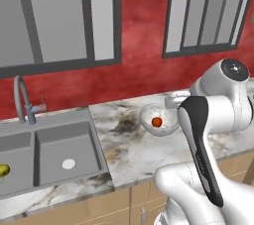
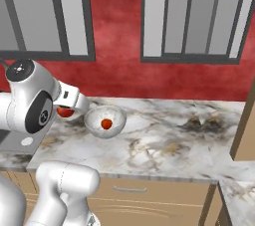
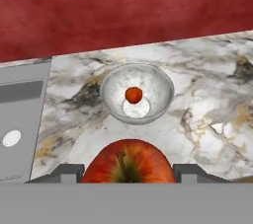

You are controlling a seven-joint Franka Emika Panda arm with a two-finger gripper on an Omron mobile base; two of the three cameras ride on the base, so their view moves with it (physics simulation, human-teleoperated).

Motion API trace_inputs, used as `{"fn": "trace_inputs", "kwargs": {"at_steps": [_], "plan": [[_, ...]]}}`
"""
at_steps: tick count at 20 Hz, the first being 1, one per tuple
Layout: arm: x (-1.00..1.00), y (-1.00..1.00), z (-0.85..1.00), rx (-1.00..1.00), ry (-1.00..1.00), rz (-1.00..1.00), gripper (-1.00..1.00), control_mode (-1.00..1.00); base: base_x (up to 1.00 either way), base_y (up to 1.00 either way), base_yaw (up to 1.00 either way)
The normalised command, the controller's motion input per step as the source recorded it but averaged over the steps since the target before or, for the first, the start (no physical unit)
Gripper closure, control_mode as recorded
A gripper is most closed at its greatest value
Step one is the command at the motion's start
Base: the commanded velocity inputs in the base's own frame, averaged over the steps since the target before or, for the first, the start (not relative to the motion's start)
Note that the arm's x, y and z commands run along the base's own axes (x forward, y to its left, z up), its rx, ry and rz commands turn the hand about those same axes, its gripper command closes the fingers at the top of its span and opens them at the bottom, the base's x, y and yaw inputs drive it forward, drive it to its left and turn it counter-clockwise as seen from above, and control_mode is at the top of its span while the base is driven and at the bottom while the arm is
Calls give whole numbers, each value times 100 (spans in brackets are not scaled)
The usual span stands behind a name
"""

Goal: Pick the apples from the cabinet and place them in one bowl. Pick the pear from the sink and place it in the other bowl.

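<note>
Count of items: two red apples, one bowl, one pear, one double-basin sink.

The first apple (image 3: 133, 94) lies at the centre of the frosted grey-white bowl (image 3: 160, 90). The bowl stands on the marble tabletop (image 2: 164, 140), near its back edge and to the right of the sink (image 1: 47, 152), well apart from it.

The second apple (image 3: 129, 163) sits between the two dark fingertips of the hand (image 3: 129, 172), stem up. The fingertips (image 3: 66, 172) press against its left and right sides, so the hand is pinching this apple. In the hand view the held apple is raised above the tabletop on the near side of the bowl. In the right base view it shows as a red patch (image 2: 64, 112) beside the white wrist, just left of the bowl.

The pear (image 1: 4, 170), yellow-green, lies in the left basin of the sink, at the left edge of the left base view. The right basin holds a round pale drain (image 1: 68, 163). A curved grey faucet (image 1: 22, 97) rises behind the sink.

Surface and room: the tabletop is white marble with grey and brown veining, set on tan wooden base cabinets (image 2: 164, 197). The rear wall (image 2: 117, 65) is mottled red, with two grey-framed windows (image 2: 199, 13) above.
</note>
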Motion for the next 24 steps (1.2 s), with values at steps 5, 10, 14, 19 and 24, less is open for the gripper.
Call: {"fn": "trace_inputs", "kwargs": {"at_steps": [5,10,14,19,24], "plan": [[0,0,0,0,0,0,100,100,1,0,0],[0,0,0,0,0,0,100,100,0,0,0],[0,0,0,0,0,0,100,100,0,0,0],[0,0,0,0,0,0,100,-100,0,0,0],[41,0,-2,0,0,0,100,-100,0,0,0]]}}
